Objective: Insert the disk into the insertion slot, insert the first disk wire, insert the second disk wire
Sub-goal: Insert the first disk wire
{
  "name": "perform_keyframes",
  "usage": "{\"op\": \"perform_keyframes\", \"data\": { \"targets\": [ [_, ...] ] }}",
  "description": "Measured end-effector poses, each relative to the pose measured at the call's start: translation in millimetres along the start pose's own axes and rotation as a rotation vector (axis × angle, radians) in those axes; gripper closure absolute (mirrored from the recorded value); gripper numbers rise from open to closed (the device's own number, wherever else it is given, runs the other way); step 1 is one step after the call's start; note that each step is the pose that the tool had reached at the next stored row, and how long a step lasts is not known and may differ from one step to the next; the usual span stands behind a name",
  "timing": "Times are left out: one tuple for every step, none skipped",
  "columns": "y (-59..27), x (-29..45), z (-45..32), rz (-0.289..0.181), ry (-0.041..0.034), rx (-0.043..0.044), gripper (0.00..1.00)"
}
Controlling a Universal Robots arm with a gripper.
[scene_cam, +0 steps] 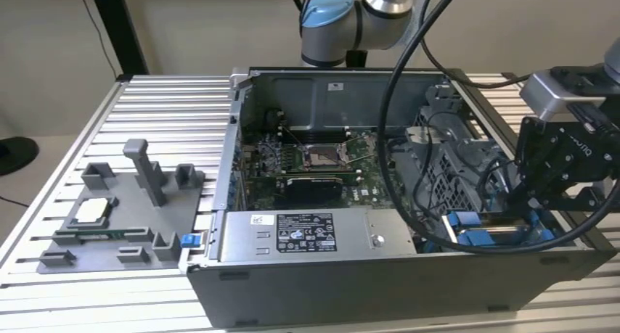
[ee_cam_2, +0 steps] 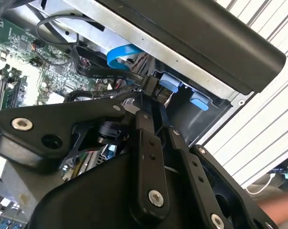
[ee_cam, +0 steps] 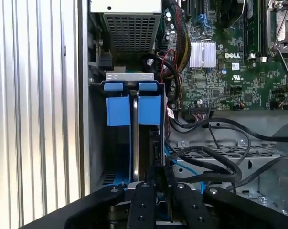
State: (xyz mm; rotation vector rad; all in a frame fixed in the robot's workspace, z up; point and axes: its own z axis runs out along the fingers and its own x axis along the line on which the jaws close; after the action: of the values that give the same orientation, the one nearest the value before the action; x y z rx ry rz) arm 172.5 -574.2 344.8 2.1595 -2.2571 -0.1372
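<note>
well, my hand (ee_cam_2: 152, 95) is clenched on a black wire plug (ee_cam_2: 150, 85), down inside the open computer case (scene_cam: 388, 289) at the exterior view's right end. a flat black cable (ee_cam_2: 91, 67) with small white print along it runs away from the plug, and a light blue ribbon cable (ee_cam_2: 122, 52) loops just behind it.

the disk (ee_cam: 147, 109) is already seated in the insertion slot (ee_cam: 97, 157). in the first wrist view the two bright blue tabs of its carrier sit side by side at the slot's mouth, framed by grey metal, and my fingertips are at the opposite end of the disk from them.

beside the slot lies the green motherboard (ee_cam: 239, 71), which carries white lettering and a finned silver heatsink (ee_cam: 202, 53). a bundle of black cables (ee_cam: 215, 162) crosses the grey metal cage next to my fingers.

in the exterior view the grey power supply (scene_cam: 290, 235) runs along the near wall of the case, and its black-and-white printed label faces up. the case stands on the ribbed aluminium counter (scene_cam: 165, 101). a grey parts fixture (scene_cam: 126, 217) sits right beside the case, toward that view's left.
</note>
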Motion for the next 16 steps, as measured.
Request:
{"op": "perform_keyframes", "data": {
  "targets": [
    [0.0,0.0,0.2,0.0,0.0024,-0.0001,1.0],
    [-0.1,0.0,0.2,0.0,0.0034,-0.0001,1.0],
    [-0.1,0.0,0.2,0.0,0.0035,-0.0001,1.0],
    [-0.1,0.0,0.1,0.0,0.0037,-0.0001,1.0],
    [-0.1,0.0,0.2,0.0,0.0037,-0.0001,1.0],
    [-0.1,-0.1,0.3,0.0,0.0037,-0.0001,1.0],
    [-0.1,-0.1,0.7,0.0,0.0036,-0.0001,1.0],
    [-0.2,-0.1,1.1,0.0,0.0037,-0.0001,1.0],
    [-0.2,-0.2,1.4,0.0,0.0038,-0.0001,1.0],
    [-0.2,-0.3,1.7,0.0,0.0035,-0.0001,1.0],
    [-0.2,-0.4,1.9,0.0,0.0035,-0.0001,1.0],
    [-0.2,-0.5,2.3,0.0,0.0033,-0.0001,1.0],
    [-0.2,-0.7,2.6,0.0,0.0034,-0.0001,1.0],
    [-0.2,-0.9,3.0,0.0,0.0036,-0.0001,1.0],
    [-0.2,-1.2,3.3,0.0,0.0035,-0.0001,1.0],
    [-0.3,-1.4,3.7,0.0,0.0036,-0.0001,1.0]
  ]
}}
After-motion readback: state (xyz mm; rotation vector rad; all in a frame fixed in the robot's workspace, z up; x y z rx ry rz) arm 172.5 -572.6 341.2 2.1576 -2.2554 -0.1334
